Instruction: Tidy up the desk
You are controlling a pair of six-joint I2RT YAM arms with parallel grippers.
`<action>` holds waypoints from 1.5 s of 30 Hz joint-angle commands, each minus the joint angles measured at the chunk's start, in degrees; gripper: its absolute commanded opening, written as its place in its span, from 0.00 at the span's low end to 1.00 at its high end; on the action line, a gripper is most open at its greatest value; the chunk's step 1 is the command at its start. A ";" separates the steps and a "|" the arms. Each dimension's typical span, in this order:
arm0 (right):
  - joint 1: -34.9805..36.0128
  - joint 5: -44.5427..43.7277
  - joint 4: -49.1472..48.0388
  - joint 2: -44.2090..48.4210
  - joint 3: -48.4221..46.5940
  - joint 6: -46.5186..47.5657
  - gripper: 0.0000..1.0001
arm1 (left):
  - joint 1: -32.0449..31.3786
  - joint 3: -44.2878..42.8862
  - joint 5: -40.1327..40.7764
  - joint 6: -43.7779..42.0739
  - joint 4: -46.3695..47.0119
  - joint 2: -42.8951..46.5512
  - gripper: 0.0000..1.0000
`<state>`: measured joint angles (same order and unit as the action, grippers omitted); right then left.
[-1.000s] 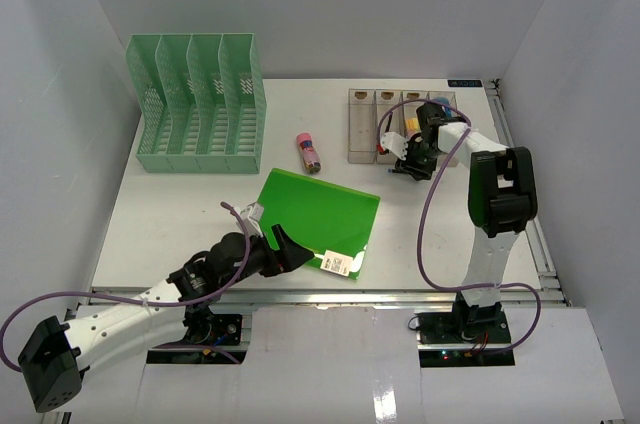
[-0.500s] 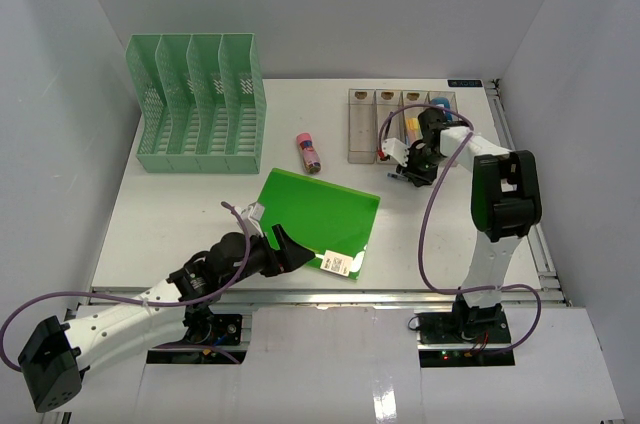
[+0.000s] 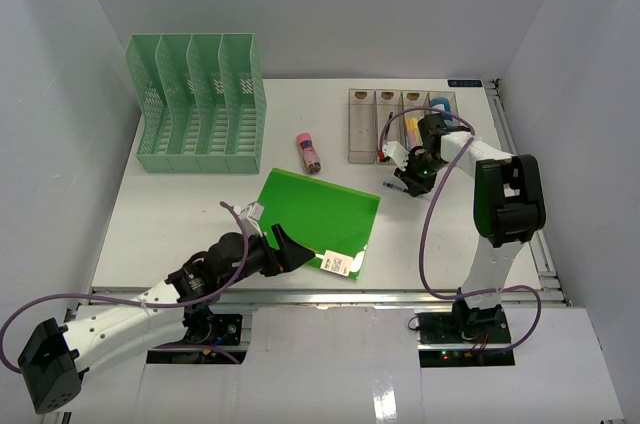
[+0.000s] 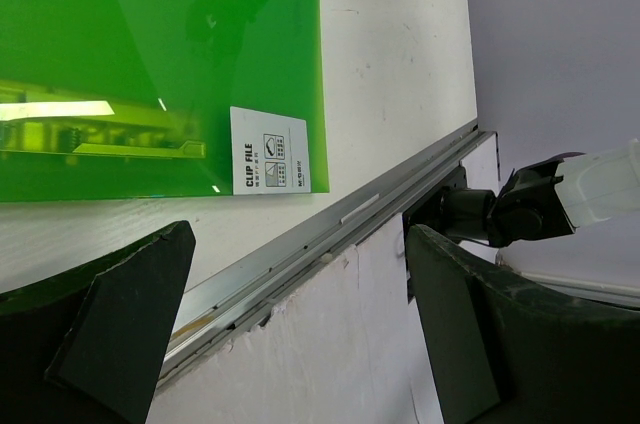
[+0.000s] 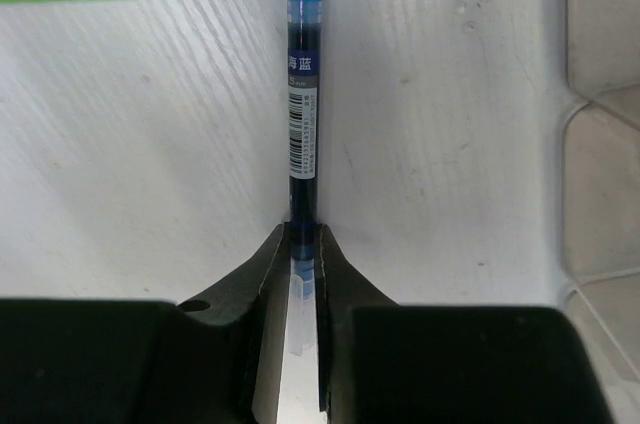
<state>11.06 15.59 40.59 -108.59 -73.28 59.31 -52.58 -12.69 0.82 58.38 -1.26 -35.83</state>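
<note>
White counter (image 3: 180,214), near far-right corner: right end effector (image 5: 302,239) pinched on blue pen (image 5: 301,94), axis straight ahead; left end effector (image 4: 300,329) wide open.

Glossy plastic file (image 4: 150,44), matt wht desk (image 4: 400,64)

White arm links (image 3: 486,259), black joints (image 3: 505,199), purple cables (image 3: 421,234), black fingers (image 5: 255,274)

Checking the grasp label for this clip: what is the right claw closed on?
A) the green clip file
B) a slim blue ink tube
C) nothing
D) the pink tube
B: in the right wrist view, the right claw pinches the near end of the slim blue ink tube, which lies on the desk.
</note>
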 commanded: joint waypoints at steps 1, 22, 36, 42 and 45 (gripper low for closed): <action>0.54 11.51 5.30 4.16 -0.29 -7.96 0.08 | 0.11 -0.74 -0.52 -0.91 0.43 0.78 0.98; -0.34 -1.58 -14.07 -6.22 -30.33 -64.84 0.08 | 0.18 -2.88 1.21 -0.88 -3.21 -0.25 0.98; -2.29 -0.95 -18.79 -11.01 -29.07 -65.35 0.47 | 0.19 -7.97 2.09 -1.94 -5.54 -4.64 0.98; -2.83 7.85 -16.26 1.22 -20.14 -55.68 0.49 | 0.19 -12.48 3.69 -4.69 -6.98 -9.15 0.98; -3.45 18.87 -13.05 10.10 -13.24 -46.04 0.49 | 0.19 -16.91 7.07 -6.60 -8.93 -13.40 0.98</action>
<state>8.03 19.44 24.46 -112.43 -92.41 0.30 -52.58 -23.00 3.45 55.23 -7.96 -45.22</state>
